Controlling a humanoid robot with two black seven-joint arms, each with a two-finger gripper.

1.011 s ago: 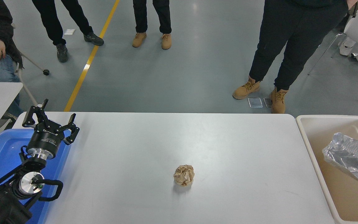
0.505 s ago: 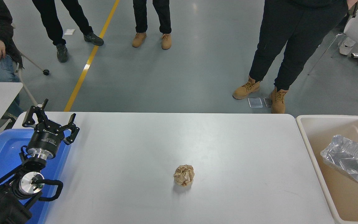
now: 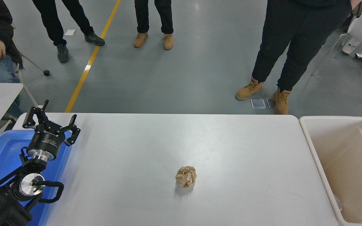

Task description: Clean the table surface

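The table surface point(image 3: 231, 150) is a wide white tabletop filling the lower half of the head view. A crumpled ball of brown paper point(image 3: 186, 177) lies on it a little below the middle. My left gripper point(image 3: 49, 121) is parked at the lower left, over the table's left edge, open with nothing between its fingers. The right arm and its gripper are out of view.
A beige bin point(image 3: 313, 150) stands against the table's right end, its inside bare apart from a glint of clear wrapper at its lower left. A blue bin point(image 3: 2, 150) sits under my left arm. Several people stand on the grey floor beyond; one sits at the far left.
The crumpled clear wrapper held over the beige bin has dropped into it, a bit still showing at the lower left. The paper ball and my left arm have not moved.
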